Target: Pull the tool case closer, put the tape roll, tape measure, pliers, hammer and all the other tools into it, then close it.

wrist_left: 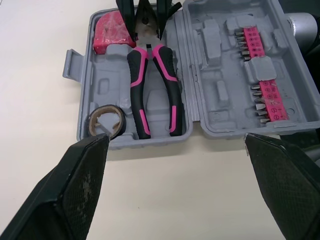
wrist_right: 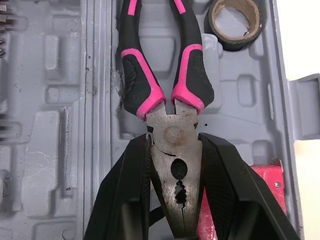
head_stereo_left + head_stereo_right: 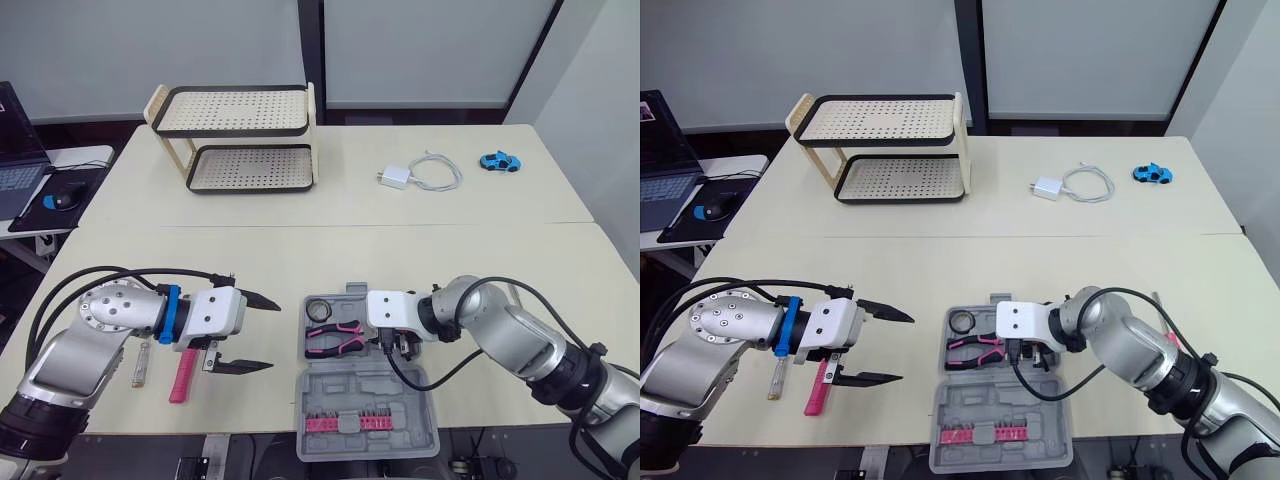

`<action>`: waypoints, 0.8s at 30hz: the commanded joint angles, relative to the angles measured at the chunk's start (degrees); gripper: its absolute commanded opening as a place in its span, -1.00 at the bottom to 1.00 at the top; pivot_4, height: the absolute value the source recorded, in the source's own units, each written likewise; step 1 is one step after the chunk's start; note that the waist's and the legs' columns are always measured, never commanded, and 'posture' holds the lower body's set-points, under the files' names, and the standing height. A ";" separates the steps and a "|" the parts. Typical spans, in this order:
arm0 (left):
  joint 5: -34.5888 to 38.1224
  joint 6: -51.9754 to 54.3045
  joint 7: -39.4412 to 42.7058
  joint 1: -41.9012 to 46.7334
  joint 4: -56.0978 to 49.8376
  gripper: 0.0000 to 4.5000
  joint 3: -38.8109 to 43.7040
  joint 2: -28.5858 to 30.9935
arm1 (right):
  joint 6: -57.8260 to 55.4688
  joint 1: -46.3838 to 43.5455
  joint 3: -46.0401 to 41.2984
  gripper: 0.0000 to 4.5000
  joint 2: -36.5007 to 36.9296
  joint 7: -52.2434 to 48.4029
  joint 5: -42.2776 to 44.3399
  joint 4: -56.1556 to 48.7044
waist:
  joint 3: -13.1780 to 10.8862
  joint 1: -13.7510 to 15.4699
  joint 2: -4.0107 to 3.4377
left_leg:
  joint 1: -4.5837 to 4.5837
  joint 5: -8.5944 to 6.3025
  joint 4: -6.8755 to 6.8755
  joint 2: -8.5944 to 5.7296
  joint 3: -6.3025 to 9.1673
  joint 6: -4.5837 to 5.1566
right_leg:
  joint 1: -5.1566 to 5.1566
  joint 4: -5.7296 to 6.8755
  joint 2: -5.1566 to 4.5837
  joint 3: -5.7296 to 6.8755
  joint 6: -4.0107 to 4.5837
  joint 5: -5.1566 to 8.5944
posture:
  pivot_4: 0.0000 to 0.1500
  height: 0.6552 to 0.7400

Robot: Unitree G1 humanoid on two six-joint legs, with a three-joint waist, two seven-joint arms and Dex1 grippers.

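Nearest us, the tool case lies open at the table's front edge, lid toward us, so we can load it from above. Our right gripper is clamped on the metal head of the pliers, which lie in the tray beside the tape roll and the pink tape measure; we judge them seated and ready for letting go. Our left gripper hangs spread wide near a pink-handled tool outside the case, likely next. Farther off stand a two-tier rack, a charger and a blue toy car; a laptop sits on a side desk.
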State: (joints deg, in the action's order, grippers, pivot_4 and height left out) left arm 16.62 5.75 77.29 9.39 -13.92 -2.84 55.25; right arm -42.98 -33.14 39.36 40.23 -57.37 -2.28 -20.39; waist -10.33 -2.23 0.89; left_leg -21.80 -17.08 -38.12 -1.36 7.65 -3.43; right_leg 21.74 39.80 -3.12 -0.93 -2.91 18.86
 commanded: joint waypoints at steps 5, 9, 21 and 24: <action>-0.30 -1.05 -0.84 0.92 -1.56 1.00 -0.42 -0.60 | 0.18 1.82 -0.76 -0.48 -0.25 -0.74 -0.52 -1.25 | 0.00 -0.05 0.00 | 0.00 0.00 0.00 0.00 0.00 0.00 | 0.01 0.05 0.00 0.00 0.00 0.00 | 1.00 1.00; -0.56 -1.39 -1.11 1.14 -1.32 1.00 -0.61 -0.87 | -0.20 2.23 -2.35 0.10 -0.82 -0.88 0.56 -1.82 | 0.00 -0.10 0.00 | 0.00 0.00 -0.01 0.00 0.01 0.00 | 0.01 0.05 0.00 0.01 0.00 0.00 | 1.00 1.00; -0.98 -2.91 -2.18 0.07 -0.65 1.00 0.10 -1.15 | -0.30 1.74 -11.96 0.67 -8.68 3.36 6.95 -3.43 | 0.00 -0.17 0.00 | 0.02 0.01 -0.01 0.00 0.04 -0.01 | 0.02 0.12 0.03 0.02 0.00 0.00 | 1.00 1.00; -0.73 -2.92 -2.43 -0.30 -0.76 1.00 0.30 -1.12 | 2.92 3.82 -10.89 0.20 -10.04 5.46 5.49 -1.20 | 0.01 -0.09 0.01 | 0.02 0.01 -0.01 0.00 0.03 -0.02 | 0.01 0.11 -0.01 0.00 0.00 0.00 | 1.00 1.00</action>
State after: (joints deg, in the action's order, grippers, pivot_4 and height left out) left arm 15.42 3.37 75.34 9.28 -13.83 -3.58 54.19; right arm -42.07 -29.84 28.58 30.55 -53.09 3.56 -21.64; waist -10.32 -2.32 0.90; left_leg -21.78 -17.06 -38.13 -1.36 7.68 -3.46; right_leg 21.74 39.91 -3.14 -0.93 -2.91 18.86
